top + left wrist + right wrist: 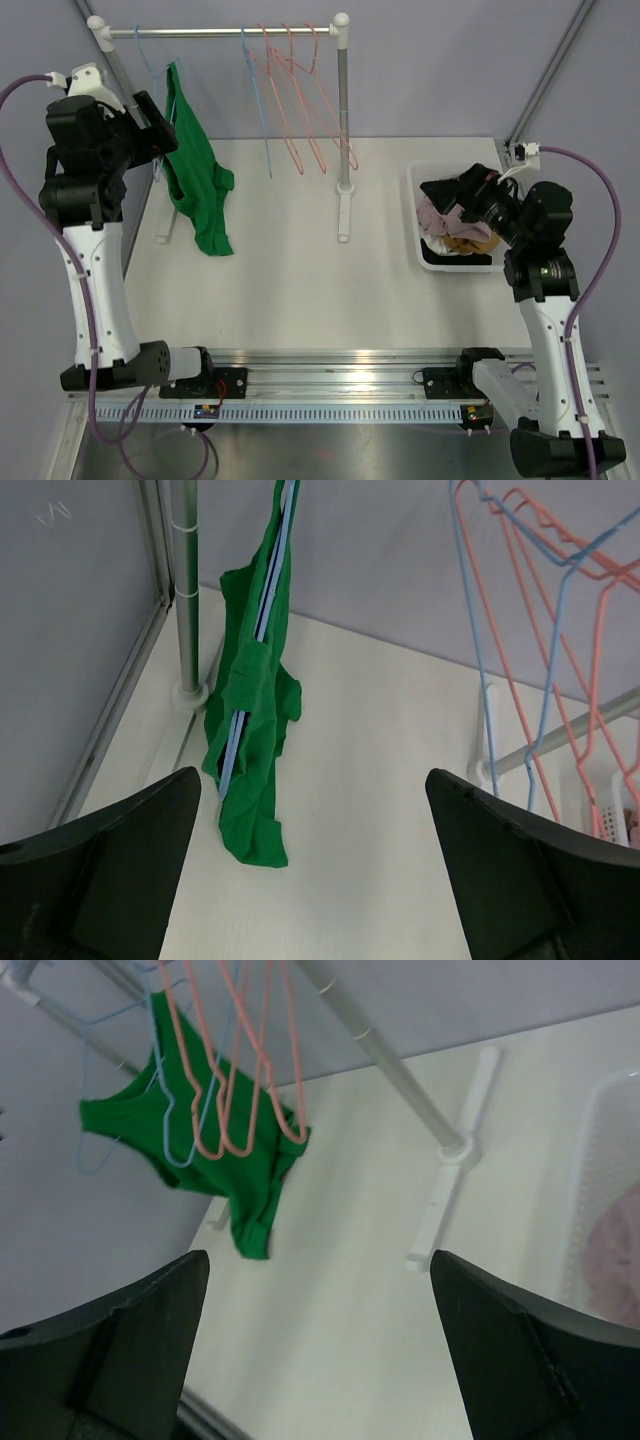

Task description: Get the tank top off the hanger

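My left gripper [312, 790] is released, its two fingers stand wide apart and there is nothing between them. My right gripper [318, 1265] is released in the same way and also empty; it hangs over the bin [412, 210] on the right side, well apart from the work. So I judge that I am at the approach step: nothing is grasped yet. Beyond my left fingers, a little to their right, hangs the green tank top [250, 730], near but not touching them. It is still on the blue hanger [233, 745], whose wire runs down through the cloth, and its lower part is bunched and drops toward the table [300, 280]. The hanger is hooked at the left end of the rail [230, 32], apart from the empty pink and blue hangers further along. For the next move I think I must bring the left gripper to the right, close it on the cloth only, not on the wire, and draw the strap off the hanger's arm
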Robot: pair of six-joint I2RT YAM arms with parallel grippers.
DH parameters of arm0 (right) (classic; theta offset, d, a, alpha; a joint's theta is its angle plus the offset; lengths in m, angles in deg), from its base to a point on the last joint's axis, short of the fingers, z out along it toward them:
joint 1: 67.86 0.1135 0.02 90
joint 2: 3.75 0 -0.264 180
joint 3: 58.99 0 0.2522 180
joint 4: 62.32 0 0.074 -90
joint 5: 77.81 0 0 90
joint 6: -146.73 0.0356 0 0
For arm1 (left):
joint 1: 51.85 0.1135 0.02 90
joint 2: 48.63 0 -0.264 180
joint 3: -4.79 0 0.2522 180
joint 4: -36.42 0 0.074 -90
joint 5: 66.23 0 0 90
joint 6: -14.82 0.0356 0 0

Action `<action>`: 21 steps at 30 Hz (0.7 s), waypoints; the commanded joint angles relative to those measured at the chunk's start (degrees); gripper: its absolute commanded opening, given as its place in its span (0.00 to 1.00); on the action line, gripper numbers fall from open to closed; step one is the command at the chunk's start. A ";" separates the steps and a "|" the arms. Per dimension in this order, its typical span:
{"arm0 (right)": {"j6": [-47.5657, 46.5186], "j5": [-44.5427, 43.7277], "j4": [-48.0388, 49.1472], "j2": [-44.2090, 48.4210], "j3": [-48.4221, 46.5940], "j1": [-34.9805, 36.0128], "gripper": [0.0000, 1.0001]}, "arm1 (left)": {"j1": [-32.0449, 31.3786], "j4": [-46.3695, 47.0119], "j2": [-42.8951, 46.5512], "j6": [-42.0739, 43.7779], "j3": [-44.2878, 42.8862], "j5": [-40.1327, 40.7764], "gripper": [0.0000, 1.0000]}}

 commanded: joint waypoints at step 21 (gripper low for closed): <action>1.64 15.58 2.85 13.82 12.65 1.64 0.94 | 5.91 14.18 -33.29 6.88 -23.19 -11.14 0.69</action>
